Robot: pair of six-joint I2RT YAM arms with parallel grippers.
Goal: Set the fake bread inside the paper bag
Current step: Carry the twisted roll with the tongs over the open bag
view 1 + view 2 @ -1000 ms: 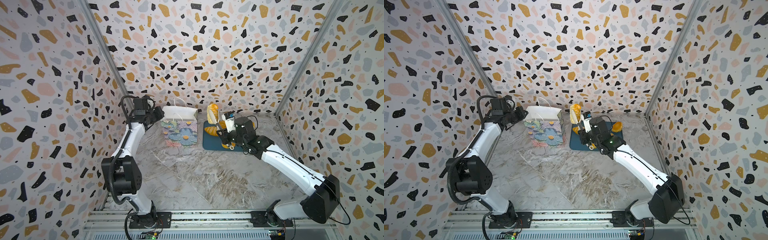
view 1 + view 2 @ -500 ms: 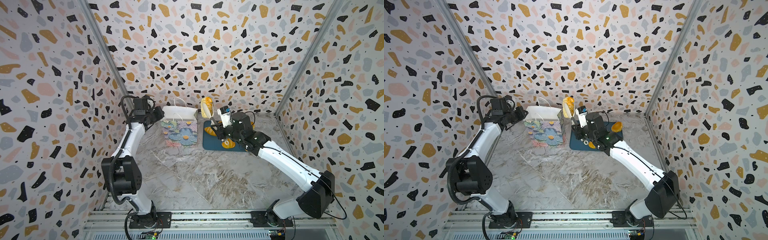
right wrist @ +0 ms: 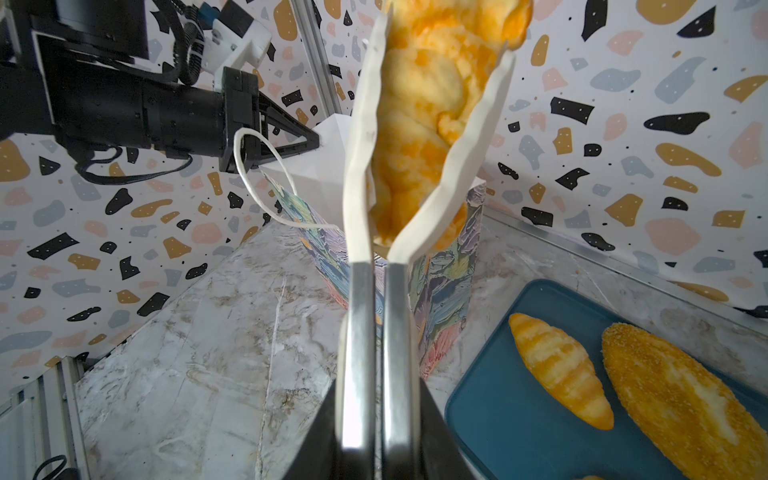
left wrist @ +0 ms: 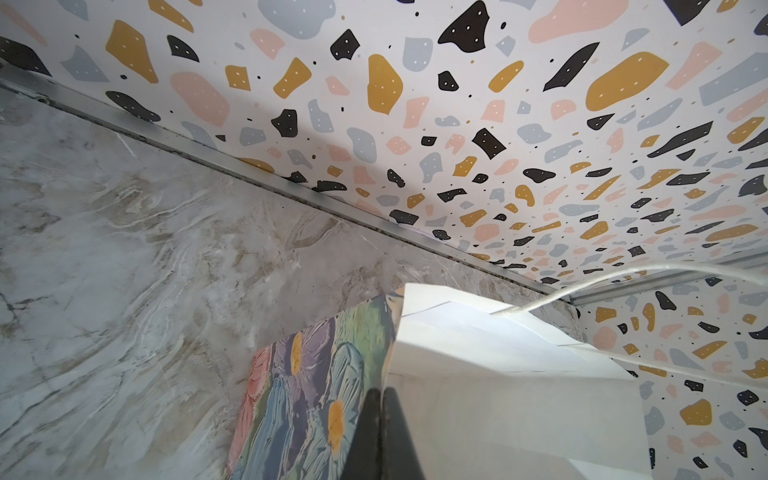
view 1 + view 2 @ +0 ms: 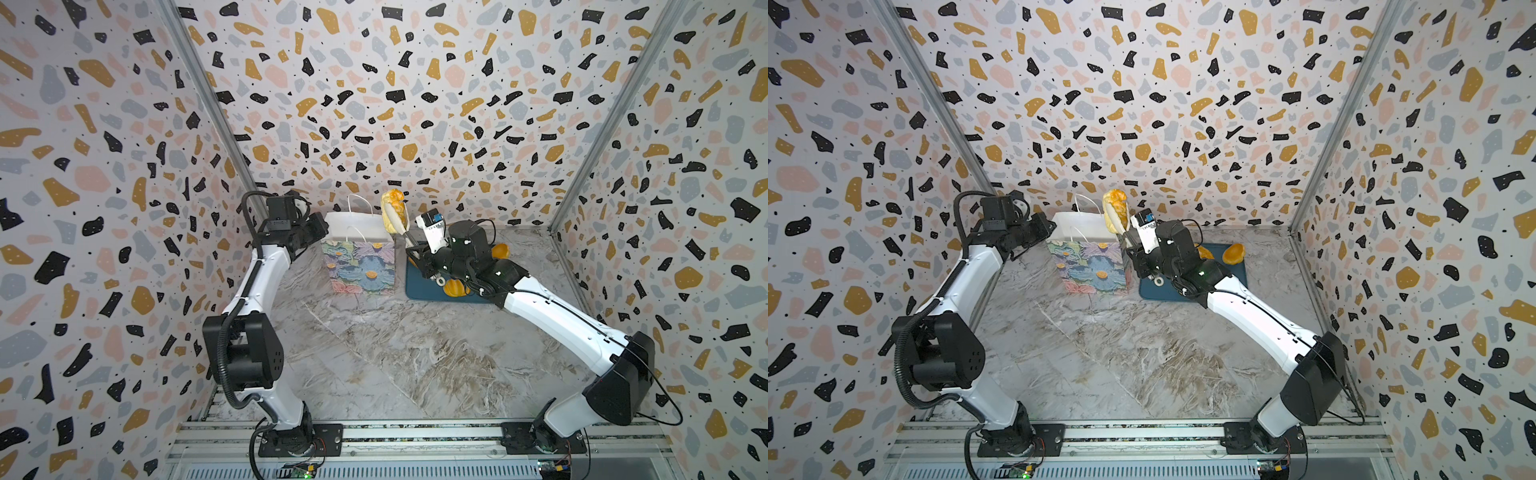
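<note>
The paper bag (image 5: 359,266) (image 5: 1092,266) stands upright at the back, flowered outside and white inside (image 4: 478,395). My left gripper (image 5: 322,228) (image 4: 380,399) is shut on the bag's left rim. My right gripper (image 5: 417,249) (image 3: 376,399) is shut on metal tongs (image 3: 370,332) with white tips. The tongs pinch a golden fake bread (image 5: 394,208) (image 5: 1116,208) (image 3: 428,124), raised above the bag's right rim. On the tray in the right wrist view lie a striped croissant (image 3: 561,370) and a long speckled loaf (image 3: 681,407).
A dark-teal tray (image 5: 419,286) (image 3: 519,436) lies right of the bag, partly under my right arm. A round bun (image 5: 500,250) and another orange bread (image 5: 455,287) sit on it. The bag's white cord handles (image 3: 257,187) stick up. The back wall is close behind.
My right arm has carried the tongs and bread up and to the left, from over the tray to the bag's right rim. The left arm has not moved.
</note>
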